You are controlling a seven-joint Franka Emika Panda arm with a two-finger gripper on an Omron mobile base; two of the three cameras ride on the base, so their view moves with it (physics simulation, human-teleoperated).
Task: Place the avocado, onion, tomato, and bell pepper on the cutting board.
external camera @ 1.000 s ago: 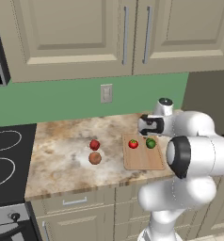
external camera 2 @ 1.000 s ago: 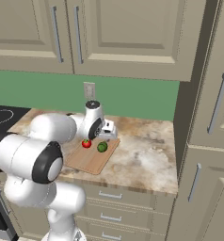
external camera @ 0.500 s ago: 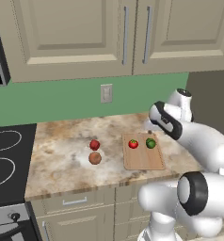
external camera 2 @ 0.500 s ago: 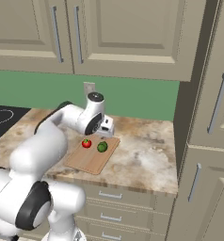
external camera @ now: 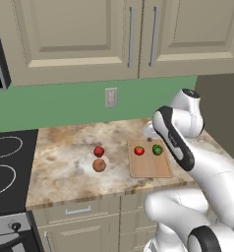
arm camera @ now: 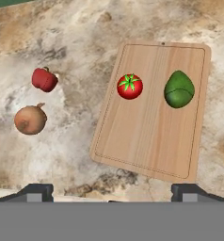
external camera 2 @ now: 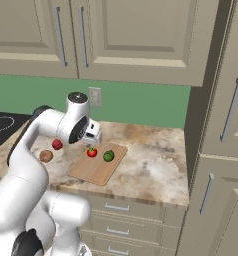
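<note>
Onion point(arm camera: 30, 119) and bell pepper point(arm camera: 44, 79) sit off the cutting board point(arm camera: 147, 141), toward nine o'clock. Both look light, firm, prone to roll; pinch your open gripper point(arm camera: 111, 193) across their widest middles.

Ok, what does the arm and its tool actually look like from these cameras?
The arm is glossy white, built of thick rounded links with dark bands and caps at the joints. The tool is a small white block; its two finger tips are short, dark and squared. No cables visible.
</note>
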